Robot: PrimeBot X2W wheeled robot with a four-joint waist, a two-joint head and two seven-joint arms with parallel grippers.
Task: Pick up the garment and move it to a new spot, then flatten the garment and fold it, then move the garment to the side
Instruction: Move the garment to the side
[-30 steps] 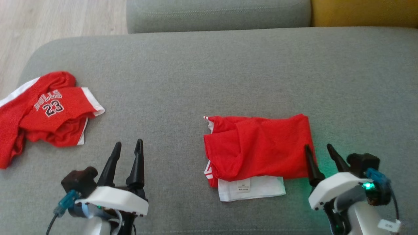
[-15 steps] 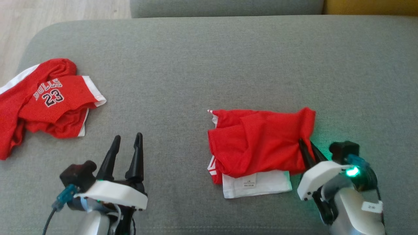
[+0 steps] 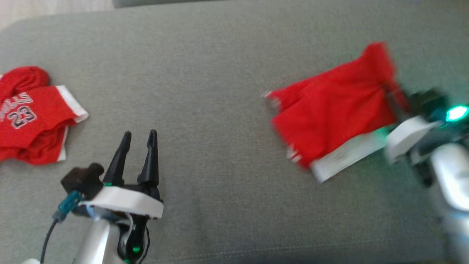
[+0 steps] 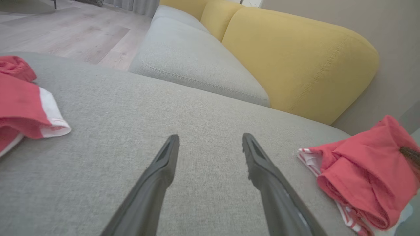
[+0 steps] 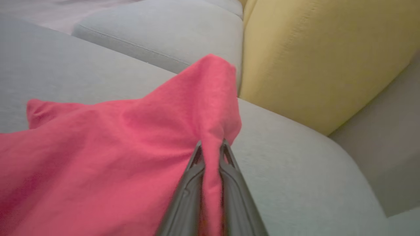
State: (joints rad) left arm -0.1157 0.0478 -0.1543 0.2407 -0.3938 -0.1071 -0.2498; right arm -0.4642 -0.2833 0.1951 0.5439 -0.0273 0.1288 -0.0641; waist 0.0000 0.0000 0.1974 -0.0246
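Big grey sofa cushion (image 3: pixel 220 183) under everything here. Closest to the front edge, over on the left, my left claw (image 3: pixel 140 134) sits over the fabric with its fingers spread and nothing between them. Further in, toward the right edge, my right claw (image 5: pixel 211 146) is pinching the right-hand edge of the folded red garment (image 3: pixel 337 106). That corner is tented up and the rest trails down onto the cushion, white labelled layer showing underneath. It's blurry in the head view, sorry. A crumpled red Bulls 23 jersey (image 3: pixel 29 117) lies at the left edge, well apart. Past the far edge: yellow backrest (image 4: pixel 295 55), wood floor (image 4: pixel 65 29).
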